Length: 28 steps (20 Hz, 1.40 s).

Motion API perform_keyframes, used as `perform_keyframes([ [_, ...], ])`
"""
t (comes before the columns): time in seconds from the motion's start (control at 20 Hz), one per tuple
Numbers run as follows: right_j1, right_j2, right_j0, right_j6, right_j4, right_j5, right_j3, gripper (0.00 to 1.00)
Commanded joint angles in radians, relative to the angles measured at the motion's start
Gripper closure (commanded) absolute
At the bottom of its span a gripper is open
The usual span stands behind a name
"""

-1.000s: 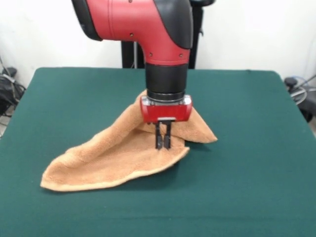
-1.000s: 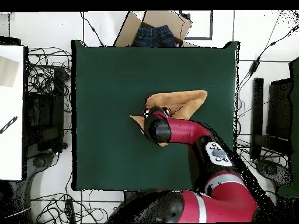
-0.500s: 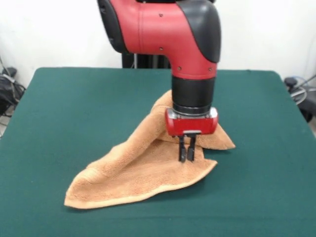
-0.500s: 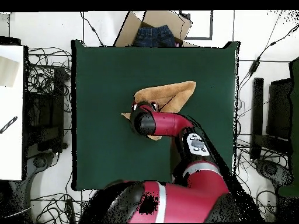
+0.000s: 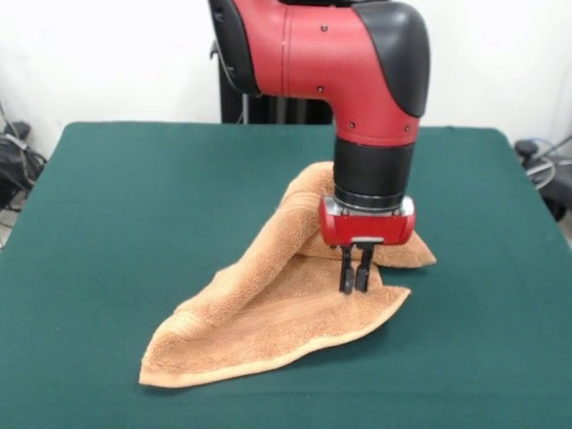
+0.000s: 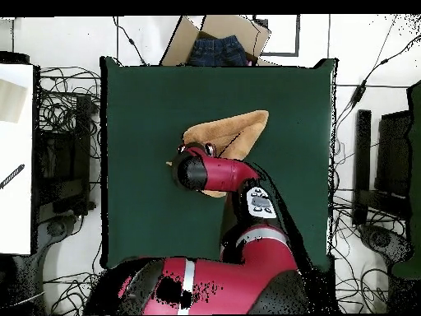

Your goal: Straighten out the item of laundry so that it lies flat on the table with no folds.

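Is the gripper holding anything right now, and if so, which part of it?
The gripper is shut on the towel, pinching a raised fold near its middle, toward the front view's right. The rest lies draped on the table.

tool (image 5: 355,281) | shifted rightward in front view | towel (image 5: 268,313) dragged along, clamped

Thick looped terry on the towel (image 5: 268,308), rough and matt, with a flatter woven band near its edge. The bench (image 5: 116,223) wears dull green felt, no sheen at all. Glossy red and black plastic shells on the arm (image 5: 357,63), catching light above.
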<state>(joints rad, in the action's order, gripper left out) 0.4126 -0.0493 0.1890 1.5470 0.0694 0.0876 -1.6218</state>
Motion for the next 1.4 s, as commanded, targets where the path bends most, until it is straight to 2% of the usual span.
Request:
perform_keyframes([
  [0.05,0.037,0.050,-0.059,0.255,-0.106,0.077,0.019,1.00],
  [0.55,0.134,0.130,-0.135,0.247,-0.184,0.268,0.017,1.00],
  [0.85,0.154,0.160,-0.165,0.260,-0.214,0.375,0.050,1.00],
  [1.4,0.173,0.140,-0.133,0.234,-0.222,0.372,0.053,1.00],
])
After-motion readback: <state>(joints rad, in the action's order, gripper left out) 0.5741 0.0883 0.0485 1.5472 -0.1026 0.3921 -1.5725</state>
